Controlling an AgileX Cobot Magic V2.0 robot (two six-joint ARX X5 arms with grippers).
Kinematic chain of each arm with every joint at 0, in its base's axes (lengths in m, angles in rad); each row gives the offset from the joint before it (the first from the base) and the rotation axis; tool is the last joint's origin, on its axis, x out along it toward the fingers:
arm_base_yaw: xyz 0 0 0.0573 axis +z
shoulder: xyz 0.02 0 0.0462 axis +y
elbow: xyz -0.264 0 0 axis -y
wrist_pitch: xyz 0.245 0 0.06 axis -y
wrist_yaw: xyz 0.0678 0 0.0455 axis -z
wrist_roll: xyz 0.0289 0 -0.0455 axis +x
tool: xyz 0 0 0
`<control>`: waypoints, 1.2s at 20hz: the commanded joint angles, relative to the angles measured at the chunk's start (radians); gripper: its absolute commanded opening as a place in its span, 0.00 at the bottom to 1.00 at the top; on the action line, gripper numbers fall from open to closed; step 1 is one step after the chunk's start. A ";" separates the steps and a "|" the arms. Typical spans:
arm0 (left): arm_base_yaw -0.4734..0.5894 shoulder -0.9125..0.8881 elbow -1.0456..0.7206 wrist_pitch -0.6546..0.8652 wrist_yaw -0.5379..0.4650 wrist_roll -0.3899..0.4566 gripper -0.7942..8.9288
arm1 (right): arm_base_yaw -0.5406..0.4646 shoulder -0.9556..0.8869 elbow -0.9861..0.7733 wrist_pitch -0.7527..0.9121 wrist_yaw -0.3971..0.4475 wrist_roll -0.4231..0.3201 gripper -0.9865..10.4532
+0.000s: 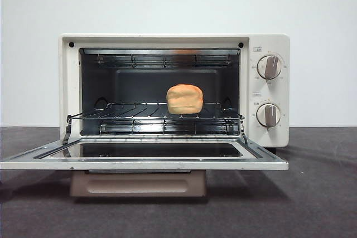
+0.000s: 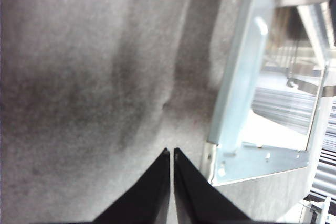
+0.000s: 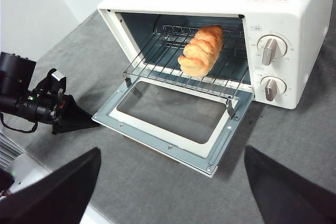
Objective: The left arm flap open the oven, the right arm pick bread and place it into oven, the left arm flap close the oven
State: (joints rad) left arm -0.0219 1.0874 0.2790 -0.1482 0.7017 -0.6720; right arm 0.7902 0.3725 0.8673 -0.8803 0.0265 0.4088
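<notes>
In the front view, the oven (image 1: 174,96) is standing on the dark grey table (image 1: 323,193) with its door (image 1: 144,157) lying flapped down flat toward the camera. The bread (image 1: 184,99) is sitting on the wire rack (image 1: 153,116) inside, right of the cavity's middle and toward the far wall. Two knobs (image 1: 269,67) are sitting one above the other on the oven's right panel. No arm is showing here.

In the left wrist view, the left gripper (image 2: 171,153) is hanging clenched over bare table, its jaw tips nearly touching, just beside a corner of the open door (image 2: 247,161).

In the right wrist view, the right gripper (image 3: 170,174) is hovering released, its jaws spread wide and holding nothing, well apart from the oven (image 3: 220,3) on the near side. The bread (image 3: 202,51) is lying lengthwise on the rack, and the left gripper (image 3: 71,119) is resting low by the door's left corner.
</notes>
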 commanded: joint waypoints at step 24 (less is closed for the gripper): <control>-0.012 0.010 0.015 0.176 0.090 -0.146 0.09 | 0.006 0.002 0.017 0.013 0.004 0.016 0.46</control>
State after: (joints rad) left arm -0.0311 1.0882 0.2790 -0.0010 0.7692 -0.7898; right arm 0.7902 0.3725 0.8673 -0.8799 0.0273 0.4099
